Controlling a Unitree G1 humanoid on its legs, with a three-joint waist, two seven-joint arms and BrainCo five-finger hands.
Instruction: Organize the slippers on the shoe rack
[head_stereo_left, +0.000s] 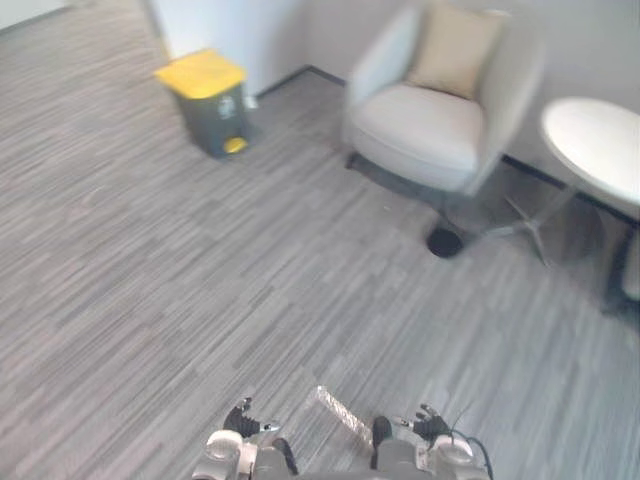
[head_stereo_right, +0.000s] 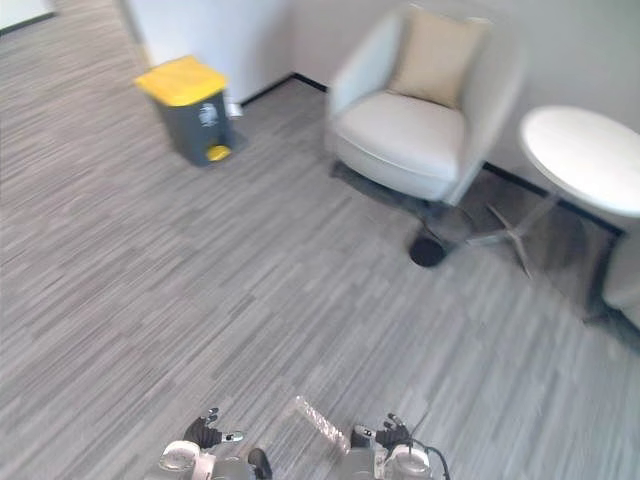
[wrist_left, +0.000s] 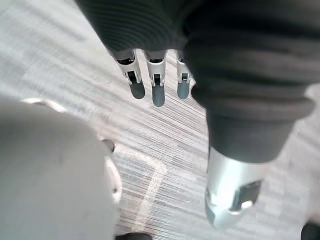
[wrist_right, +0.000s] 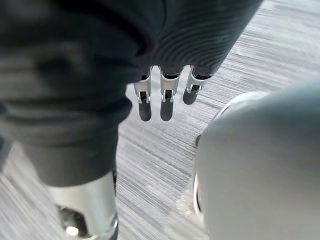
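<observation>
Looking down, eye views: left hand (head_stereo_left: 243, 420) and right hand (head_stereo_left: 428, 424) low over grey floor (head_stereo_left: 200, 280); grey bin (head_stereo_left: 212, 115), yellow lid (head_stereo_left: 200, 72) closed, contents hidden; armchair (head_stereo_left: 425, 125) holding cushion (head_stereo_left: 455, 48); round table (head_stereo_left: 600, 140) cut off.
Left wrist view: fingers (wrist_left: 158, 92) straight, holding nothing.
Right wrist view: fingers (wrist_right: 167, 102) straight, empty.

Yellow-lidded bin (head_stereo_left: 210, 105), cushioned armchair (head_stereo_left: 420, 132), round table (head_stereo_left: 600, 142)

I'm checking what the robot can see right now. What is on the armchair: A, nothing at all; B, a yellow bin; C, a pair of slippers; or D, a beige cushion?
D: a beige cushion leans against the back of the armchair, above its bare seat.
</observation>
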